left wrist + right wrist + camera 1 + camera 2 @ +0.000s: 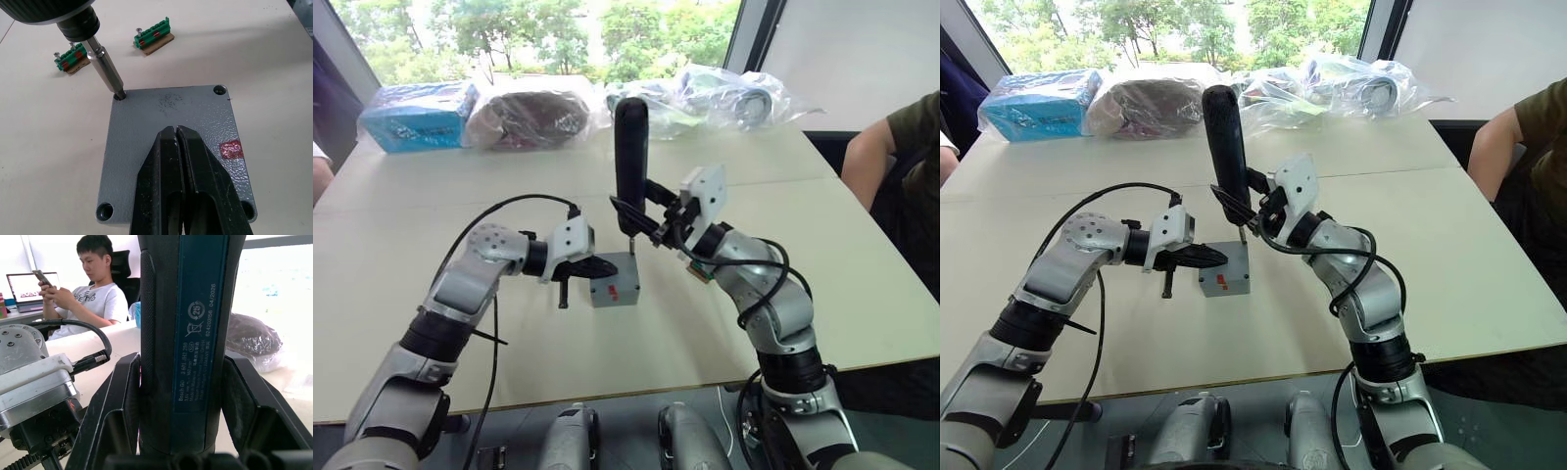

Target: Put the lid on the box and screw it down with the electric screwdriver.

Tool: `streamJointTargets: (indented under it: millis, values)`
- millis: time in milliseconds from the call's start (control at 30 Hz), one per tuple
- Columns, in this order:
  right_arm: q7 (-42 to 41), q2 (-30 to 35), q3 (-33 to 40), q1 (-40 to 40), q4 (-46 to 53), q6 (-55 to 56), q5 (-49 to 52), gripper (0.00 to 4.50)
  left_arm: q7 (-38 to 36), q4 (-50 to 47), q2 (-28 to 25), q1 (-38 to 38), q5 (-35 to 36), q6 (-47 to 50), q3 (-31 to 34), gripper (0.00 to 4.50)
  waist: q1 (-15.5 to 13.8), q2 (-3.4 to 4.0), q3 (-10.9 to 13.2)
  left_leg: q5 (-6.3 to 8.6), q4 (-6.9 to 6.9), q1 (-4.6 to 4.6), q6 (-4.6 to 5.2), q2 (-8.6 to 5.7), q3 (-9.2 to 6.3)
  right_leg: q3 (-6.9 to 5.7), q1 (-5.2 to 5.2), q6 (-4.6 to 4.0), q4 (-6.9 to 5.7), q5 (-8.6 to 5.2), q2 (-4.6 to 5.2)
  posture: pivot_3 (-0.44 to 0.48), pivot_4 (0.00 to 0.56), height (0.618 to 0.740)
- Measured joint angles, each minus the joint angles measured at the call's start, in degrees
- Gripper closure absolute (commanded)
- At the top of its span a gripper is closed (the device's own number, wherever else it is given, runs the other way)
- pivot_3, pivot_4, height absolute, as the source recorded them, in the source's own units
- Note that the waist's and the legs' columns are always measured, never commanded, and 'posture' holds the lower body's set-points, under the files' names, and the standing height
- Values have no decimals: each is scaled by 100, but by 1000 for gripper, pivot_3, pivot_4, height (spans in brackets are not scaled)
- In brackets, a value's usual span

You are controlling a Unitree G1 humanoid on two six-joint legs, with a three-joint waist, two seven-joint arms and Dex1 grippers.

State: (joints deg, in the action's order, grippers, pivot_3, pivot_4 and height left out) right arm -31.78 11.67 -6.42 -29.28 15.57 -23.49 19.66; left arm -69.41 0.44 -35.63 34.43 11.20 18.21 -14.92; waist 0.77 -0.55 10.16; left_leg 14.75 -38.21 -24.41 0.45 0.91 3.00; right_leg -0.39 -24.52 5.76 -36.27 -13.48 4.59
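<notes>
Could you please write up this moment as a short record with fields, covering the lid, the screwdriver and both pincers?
lid: the lid lies flat on the box, on the table
screwdriver: the electric screwdriver stands near upright, its bit in one corner screw hole of the lid
right pincer: the right pincer is shut on the screwdriver body
left pincer: the left pincer is shut, its fingers resting over the lid
other corner holes: three visible; contents unclear
nearby: two green terminal blocks on the table to the right of the box
</notes>
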Motion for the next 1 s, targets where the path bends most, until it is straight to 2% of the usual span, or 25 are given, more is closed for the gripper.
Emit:
streamJointTargets:
  millis: [467,1000]
  values:
    - [-84,-5,-133,-3,-278,511,-146,2701,85,-127,-33,-65,5,86,4,4500,-3,-2,-2,0,0,4,0,0,-1,0,5,0,0,0,0,0,150,740]
    - [-48,39,-76,0,-267,310,-19,2701,81,-142,-33,-74,4,113,5,4500,-8,-5,-7,0,0,7,0,1,-1,0,8,0,0,0,0,0,150,740]
